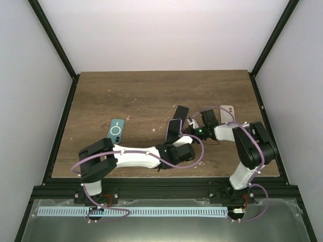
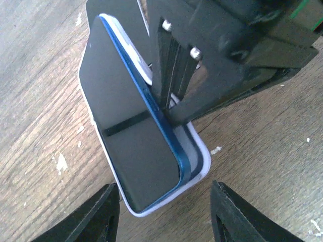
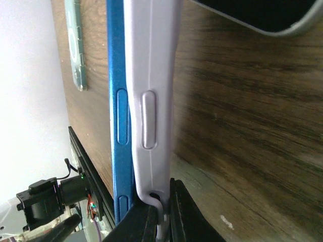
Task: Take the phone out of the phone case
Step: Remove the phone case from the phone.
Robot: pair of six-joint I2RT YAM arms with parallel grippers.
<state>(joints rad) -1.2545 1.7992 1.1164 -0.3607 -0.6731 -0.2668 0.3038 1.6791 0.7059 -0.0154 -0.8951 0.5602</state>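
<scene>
The phone (image 2: 132,132), with a black screen and a blue frame, stands tilted on the wooden table near the middle (image 1: 174,129). Its right long edge is lifted out of the pale lavender phone case (image 2: 201,160); its left edge still sits in the case. Side on, the blue phone edge (image 3: 117,101) runs beside the case wall (image 3: 151,91). My right gripper (image 3: 164,217) is shut on the case's right wall about halfway along (image 1: 187,126). My left gripper (image 2: 164,217) is open, its fingertips (image 2: 91,217) either side of the phone's near corner without touching it.
A teal phone-shaped object (image 1: 116,130) lies flat to the left and also shows at the upper left of the right wrist view (image 3: 75,45). A white device (image 1: 229,112) lies behind the right arm. The table (image 1: 151,91) ends at black rails on both sides.
</scene>
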